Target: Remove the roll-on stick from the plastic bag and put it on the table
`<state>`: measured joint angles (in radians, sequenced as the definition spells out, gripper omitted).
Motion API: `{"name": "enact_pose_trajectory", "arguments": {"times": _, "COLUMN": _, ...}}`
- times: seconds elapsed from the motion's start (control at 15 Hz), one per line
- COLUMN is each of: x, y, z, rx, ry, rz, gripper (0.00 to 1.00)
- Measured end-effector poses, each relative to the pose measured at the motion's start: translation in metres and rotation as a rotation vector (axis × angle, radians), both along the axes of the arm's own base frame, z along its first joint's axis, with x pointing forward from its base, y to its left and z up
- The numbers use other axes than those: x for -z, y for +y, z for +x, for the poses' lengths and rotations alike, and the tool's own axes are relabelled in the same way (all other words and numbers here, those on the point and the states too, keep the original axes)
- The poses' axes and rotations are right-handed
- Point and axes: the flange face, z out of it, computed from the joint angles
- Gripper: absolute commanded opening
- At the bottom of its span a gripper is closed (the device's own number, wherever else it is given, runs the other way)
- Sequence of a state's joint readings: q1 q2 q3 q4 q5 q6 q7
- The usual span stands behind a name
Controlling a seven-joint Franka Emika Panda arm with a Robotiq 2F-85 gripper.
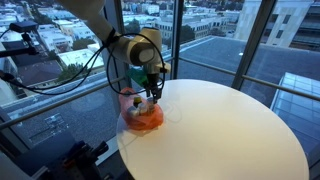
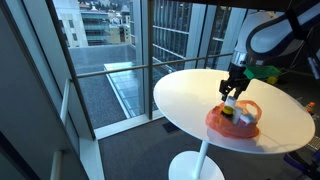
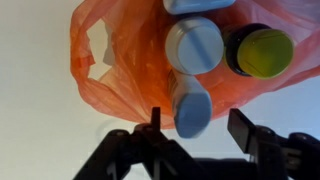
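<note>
An orange plastic bag (image 3: 120, 50) lies open on the round white table (image 1: 230, 130), near its edge in both exterior views (image 1: 143, 116) (image 2: 232, 122). A light blue roll-on stick (image 3: 192, 108) pokes out of the bag's mouth, its rounded end pointing at the wrist camera. My gripper (image 3: 197, 124) hangs just above the bag (image 1: 150, 96) (image 2: 232, 92). It is open, and the stick's end lies between the two fingers with a gap on each side.
Inside the bag are a round blue-and-white cap (image 3: 195, 45), a dark jar with a yellow-green lid (image 3: 262, 52) and another blue item at the top edge (image 3: 200, 4). Floor-to-ceiling windows stand close behind the table. The table edge (image 2: 190, 95) is close to the bag.
</note>
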<state>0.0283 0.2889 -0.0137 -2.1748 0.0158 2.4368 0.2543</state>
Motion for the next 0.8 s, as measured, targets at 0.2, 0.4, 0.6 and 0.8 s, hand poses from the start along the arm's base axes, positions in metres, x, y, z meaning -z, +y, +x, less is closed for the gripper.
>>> {"name": "enact_pose_trajectory", "arguments": {"times": 0.2, "x": -0.002, "y": 0.004, "z": 0.001, "rx": -0.008, "ry": -0.005, "rz": 0.0, "gripper": 0.16}}
{"name": "enact_pose_trajectory", "arguments": {"times": 0.4, "x": -0.004, "y": 0.004, "z": 0.002, "rx": -0.007, "ry": -0.008, "rz": 0.0, "gripper": 0.1}}
{"name": "enact_pose_trajectory", "arguments": {"times": 0.6, "x": -0.016, "y": 0.0, "z": 0.003, "rx": 0.0, "ry": -0.028, "rz": -0.002, "gripper": 0.1}}
{"name": "enact_pose_trajectory", "arguments": {"times": 0.8, "x": -0.046, "y": -0.008, "z": 0.004, "rx": 0.014, "ry": -0.071, "rz": -0.002, "gripper": 0.1}}
